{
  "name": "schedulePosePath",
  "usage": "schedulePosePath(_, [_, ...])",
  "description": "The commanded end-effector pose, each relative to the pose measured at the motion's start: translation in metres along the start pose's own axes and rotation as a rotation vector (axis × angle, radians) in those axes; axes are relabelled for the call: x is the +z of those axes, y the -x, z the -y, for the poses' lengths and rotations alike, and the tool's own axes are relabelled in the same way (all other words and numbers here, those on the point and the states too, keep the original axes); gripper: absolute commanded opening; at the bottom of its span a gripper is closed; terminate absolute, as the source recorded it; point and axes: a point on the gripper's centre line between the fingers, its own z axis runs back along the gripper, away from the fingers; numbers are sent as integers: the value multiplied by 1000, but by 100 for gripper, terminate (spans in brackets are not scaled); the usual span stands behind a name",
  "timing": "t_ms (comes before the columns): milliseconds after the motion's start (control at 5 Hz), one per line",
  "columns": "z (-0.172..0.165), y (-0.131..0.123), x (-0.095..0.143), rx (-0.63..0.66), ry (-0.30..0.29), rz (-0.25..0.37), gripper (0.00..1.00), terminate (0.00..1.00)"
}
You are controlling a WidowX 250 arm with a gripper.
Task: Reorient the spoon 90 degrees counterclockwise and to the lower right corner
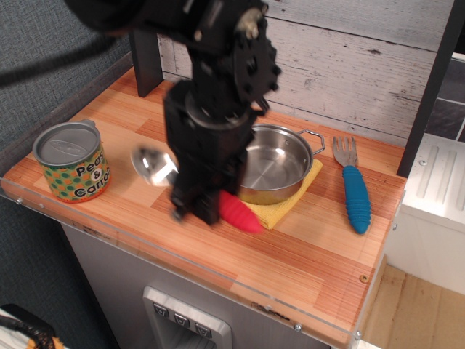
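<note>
My black gripper (197, 207) is shut on the spoon and holds it just above the wooden countertop (290, 254), left of centre. The spoon's silver bowl (151, 164) sticks out to the left of the gripper. Its red ribbed handle (240, 213) sticks out to the lower right, over the edge of the yellow cloth. The spoon's middle is hidden by the gripper. The lower right corner (349, 320) of the countertop, edged by a clear plastic rim, lies well to the right of the gripper.
A steel pot (270, 163) stands on a yellow cloth (283, 206), partly behind the arm. A blue-handled fork (354, 187) lies at the right. A green "Peas & Carrots" can (71, 161) stands at the left edge. A grey plank wall runs behind.
</note>
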Motion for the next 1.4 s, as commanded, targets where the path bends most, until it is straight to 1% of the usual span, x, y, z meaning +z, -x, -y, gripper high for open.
schedulePosePath(0, [21,31,-13,71,8,-60,0,0])
schedulePosePath(200, [25,41,-26,49,-7,-81,0,0])
schedulePosePath(400, [27,46,-39,44,-35,-71,0,0])
schedulePosePath(600, [27,49,-46,37,-38,-104,0,0])
schedulePosePath(800, [25,44,-48,37,-19,-118,0,0])
schedulePosePath(1000, [26,43,-49,-1,-31,-110,100,0])
schedulePosePath(1200, [24,41,-51,-14,-43,-159,100,0])
